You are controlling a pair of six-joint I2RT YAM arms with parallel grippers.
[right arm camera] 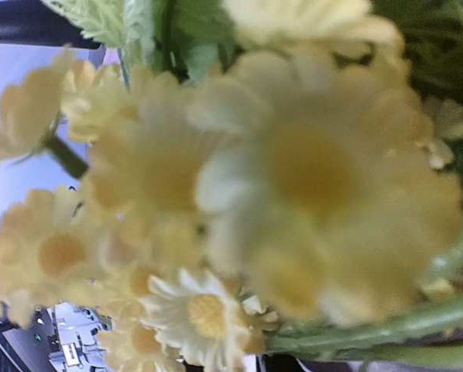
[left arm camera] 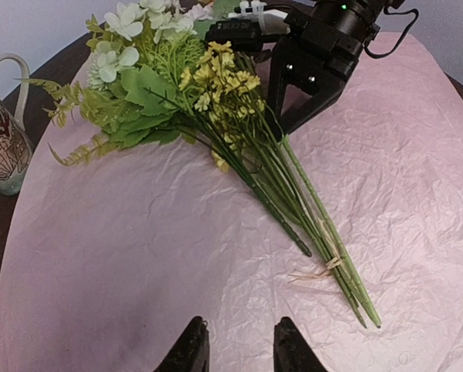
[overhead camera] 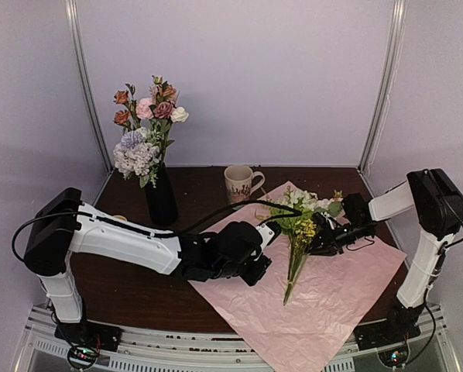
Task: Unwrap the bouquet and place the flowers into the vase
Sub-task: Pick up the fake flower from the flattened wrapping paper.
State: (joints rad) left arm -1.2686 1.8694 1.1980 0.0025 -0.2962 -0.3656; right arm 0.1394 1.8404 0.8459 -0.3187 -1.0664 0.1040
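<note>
Cream patterned mug [overhead camera: 239,184] beside crinkled pink paper sheet [overhead camera: 332,298]; left hand [left arm camera: 239,329] parted, empty; right hand [overhead camera: 313,244] among yellow blooms [left arm camera: 224,77], closure hidden.

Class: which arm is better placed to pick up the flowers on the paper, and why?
Probably the right: the right gripper is in among the flowers, while the left gripper hovers open and empty above the paper.

The paper sheet [overhead camera: 324,298] is crinkled lilac-pink. The loose flowers [left arm camera: 216,77] have small yellow blooms, white blooms, green ferny leaves and pale green stems, with a tan tie [left arm camera: 324,267]. The vase [overhead camera: 161,200] is matte black, and its bunch [overhead camera: 142,124] is pink, white, orange-red and lavender. The mug [overhead camera: 238,186] is cream with a reddish-brown pattern. The surface [overhead camera: 131,291] is dark brown.
</note>
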